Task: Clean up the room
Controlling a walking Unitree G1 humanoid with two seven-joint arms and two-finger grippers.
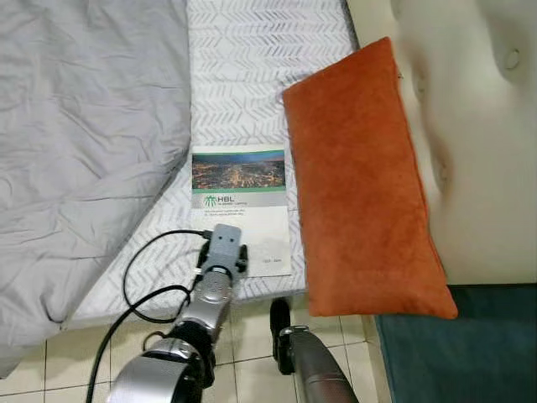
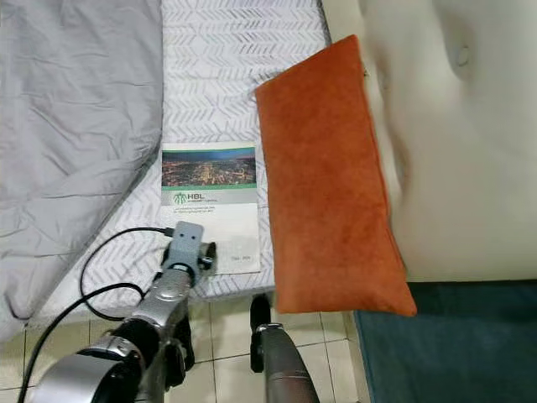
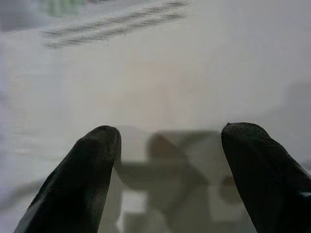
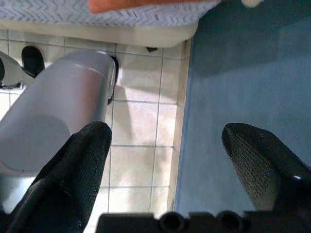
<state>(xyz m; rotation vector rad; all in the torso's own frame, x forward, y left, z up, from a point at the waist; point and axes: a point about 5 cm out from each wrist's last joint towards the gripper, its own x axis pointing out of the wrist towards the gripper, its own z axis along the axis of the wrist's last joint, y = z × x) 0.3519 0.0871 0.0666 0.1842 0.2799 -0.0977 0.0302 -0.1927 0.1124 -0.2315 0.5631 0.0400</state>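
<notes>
A: Bed (image 1: pixel 252 50), patterned white sheet. Grey blanket (image 1: pixel 75 143) bunched over the robot's left side. What lies on the sheet?

B: A booklet (image 1: pixel 241 206), flat near the bed's front edge, city photo on its cover. Just beside it, on the right, a long orange cushion (image 1: pixel 361 185), running from the headboard side down past the mattress edge.

A: Left pincer?

B: Left pincer (image 3: pixel 165 160) reached over the booklet's lower part, held close above the white page. Fingers (image 3: pixel 92 165) apart, nothing between them. A black cable (image 1: pixel 138 277) loops off that arm.

A: Right one?

B: Right pincer (image 4: pixel 165 160) high, pointing at the tiled floor (image 4: pixel 141 121) beside a blue rug (image 4: pixel 233 87). Fingers spread wide, gripping nothing.
</notes>
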